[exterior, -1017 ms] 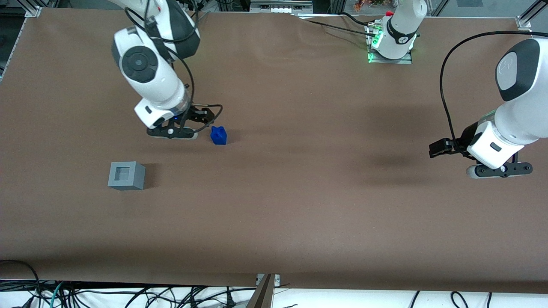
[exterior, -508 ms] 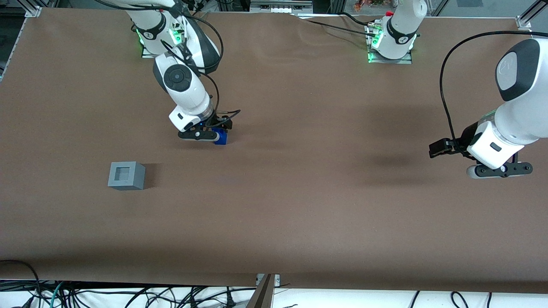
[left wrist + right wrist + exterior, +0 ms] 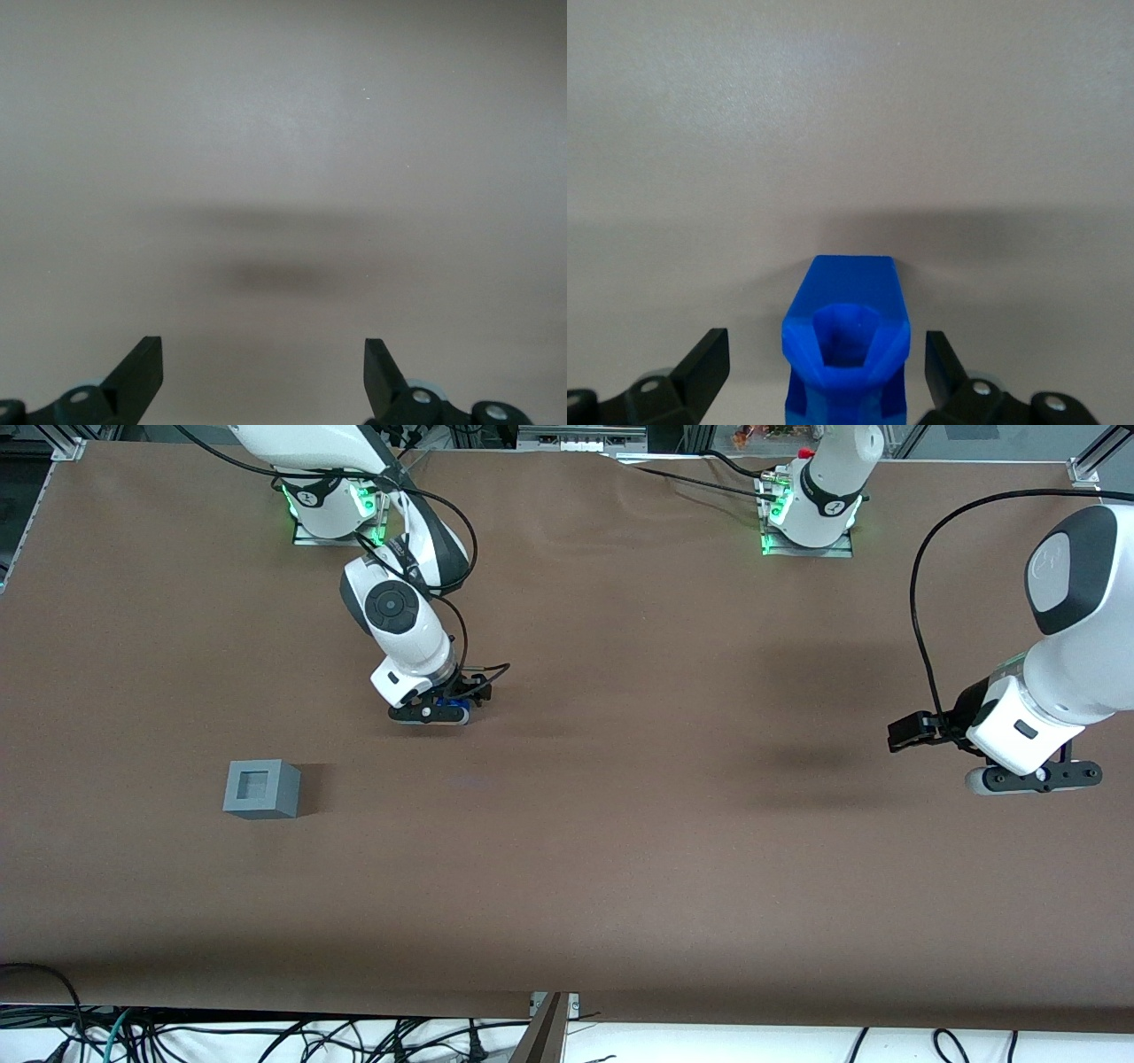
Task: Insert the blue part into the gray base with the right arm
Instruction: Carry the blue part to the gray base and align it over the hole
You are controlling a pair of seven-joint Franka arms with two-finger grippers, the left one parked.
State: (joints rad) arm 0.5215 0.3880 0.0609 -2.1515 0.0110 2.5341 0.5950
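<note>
Right arm is low over the table w/ its gripper down around the blue part, fingers spread, one each side, not touching yet. Gray base sits well apart, nearer the front cam. Blue part looks light, rigid, prob slick plastic; best pinched on its flat side faces.

right arm: bent down low to the table | end effector: fingers spread apart
</note>
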